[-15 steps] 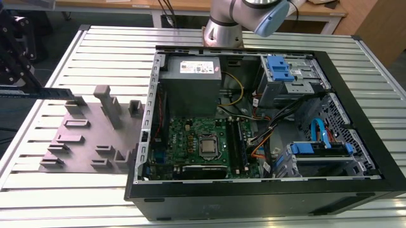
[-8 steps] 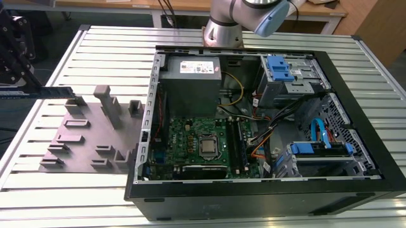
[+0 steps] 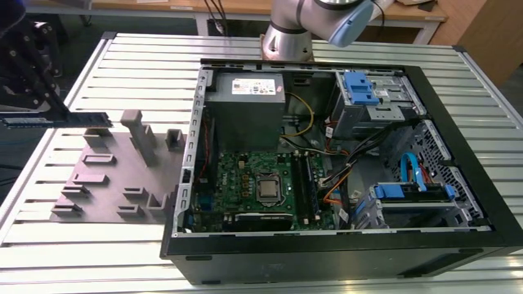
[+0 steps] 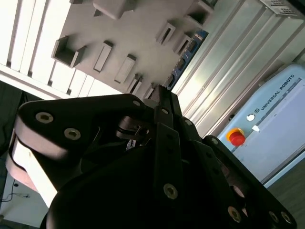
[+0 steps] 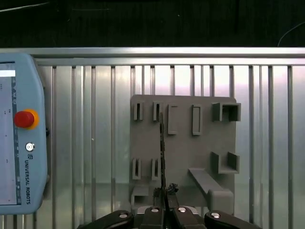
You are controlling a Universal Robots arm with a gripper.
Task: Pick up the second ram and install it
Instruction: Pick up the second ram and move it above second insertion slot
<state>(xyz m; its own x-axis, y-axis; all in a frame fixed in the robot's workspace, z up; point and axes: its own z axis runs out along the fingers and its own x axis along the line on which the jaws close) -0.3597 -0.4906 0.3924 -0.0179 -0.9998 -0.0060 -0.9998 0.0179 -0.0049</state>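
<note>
Second ram point(image 3: 82, 118): long axis runs level across the exterior view. One end points toward the open computer case point(image 3: 327, 260); the other is cut off at the exterior view's left edge. It hangs clear above the slatted table point(image 3: 139, 55), over the far edge of the grey fixture plate point(image 3: 114, 184).

Gripper point(image 3: 39, 109): fingers pinched together on the ram and gripping it from above. The dark body above them is partly cropped.

First wrist view: the ram point(image 5: 162, 143) shows edge-on as a thin dark line. It reaches out from the closed gripper point(image 5: 166, 193) across the fixture plate point(image 5: 186, 143), passing between pairs of slots. Chips and label are not readable from this angle. A teach pendant point(image 5: 19, 167) with a red button point(image 5: 24, 118) lies on the table beside the plate.

Second wrist view: the gripper point(image 4: 162, 95) housing blocks most of the picture. A short stretch of blue board point(image 4: 187, 56) shows past the fingertips, and the rest of the ram is hidden. The fixture plate point(image 4: 138, 33) and pendant point(image 4: 276, 119) show beyond it.

The exterior view adds the case interior. The motherboard point(image 3: 237, 177) lies flat inside, well apart from the ram. Its memory slots show as long dark bars just right of the processor. The arm point(image 3: 290, 30) has its base beyond the case.
</note>
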